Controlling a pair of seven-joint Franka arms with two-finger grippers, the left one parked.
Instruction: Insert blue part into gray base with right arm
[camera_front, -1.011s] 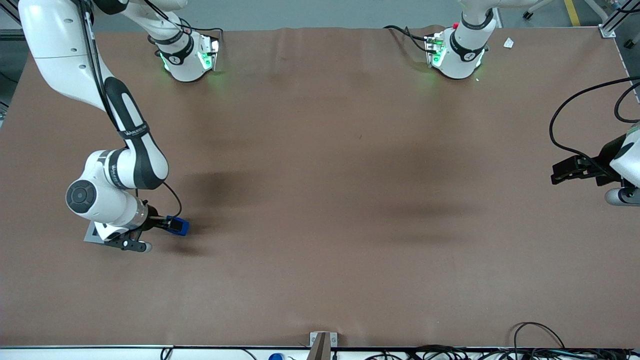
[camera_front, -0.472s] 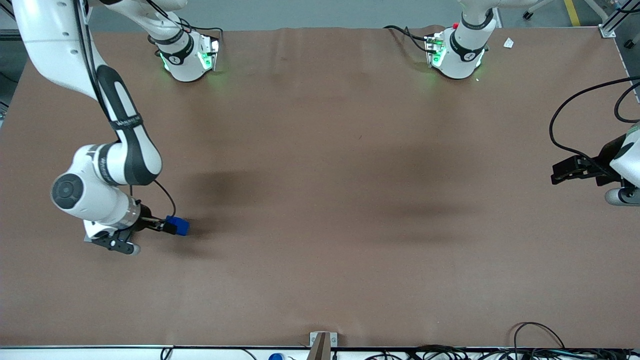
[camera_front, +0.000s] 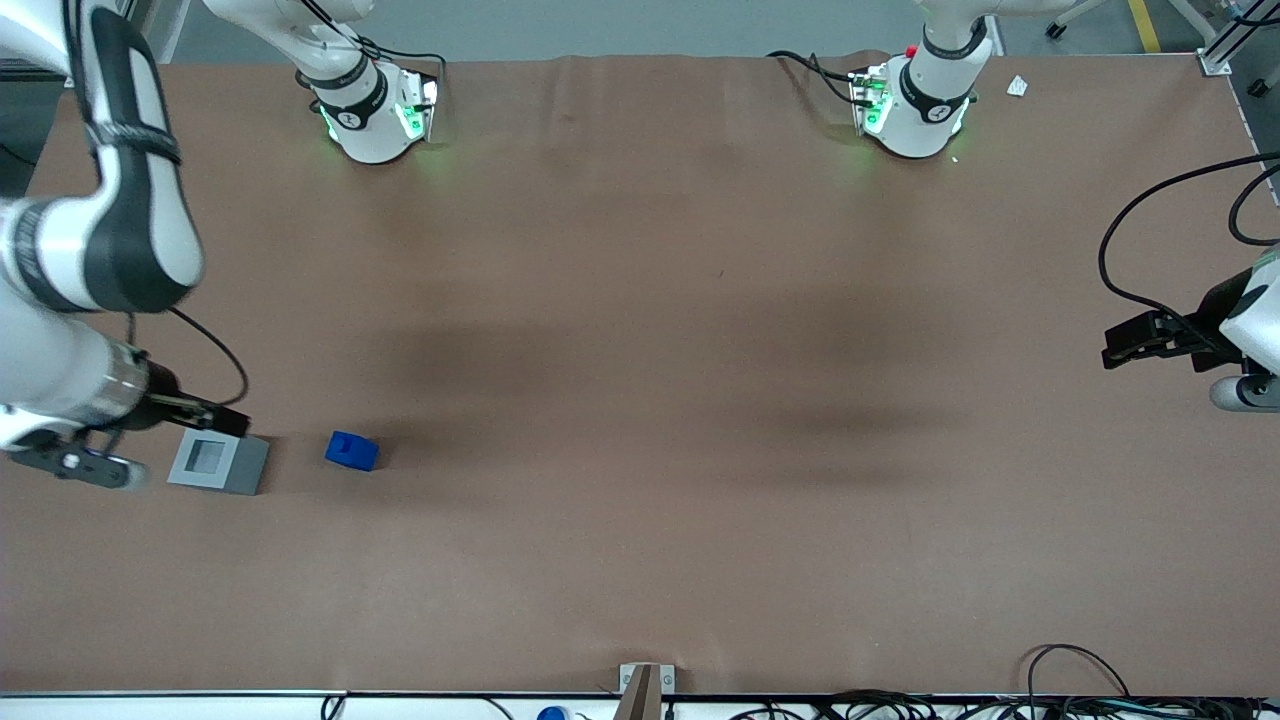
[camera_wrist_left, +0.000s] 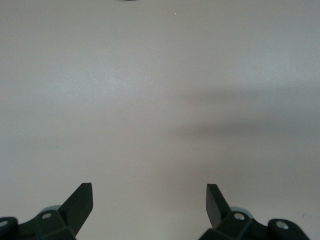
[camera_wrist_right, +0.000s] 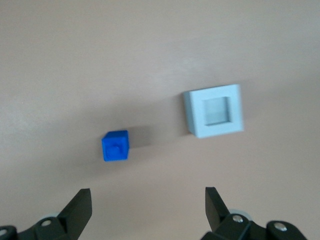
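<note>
The blue part (camera_front: 352, 451) (camera_wrist_right: 115, 146) rests on the brown table beside the gray base (camera_front: 218, 461) (camera_wrist_right: 215, 111), a short gap apart, on the side toward the parked arm. The base's square socket faces up and holds nothing. My right gripper (camera_front: 232, 420) (camera_wrist_right: 147, 207) hangs raised above the table, over the base's edge farther from the front camera. It is open and holds nothing. Its fingertips (camera_wrist_right: 80, 205) frame bare table in the right wrist view.
Two arm pedestals (camera_front: 375, 110) (camera_front: 915, 105) stand along the table's edge farthest from the front camera. The parked gripper (camera_front: 1150, 340) and its looped cables sit at its end of the table. A small bracket (camera_front: 645, 682) marks the near edge.
The gripper has let go of the blue part, which stays on the table. The right arm has pulled up and back toward its own end, uncovering the gray base.
</note>
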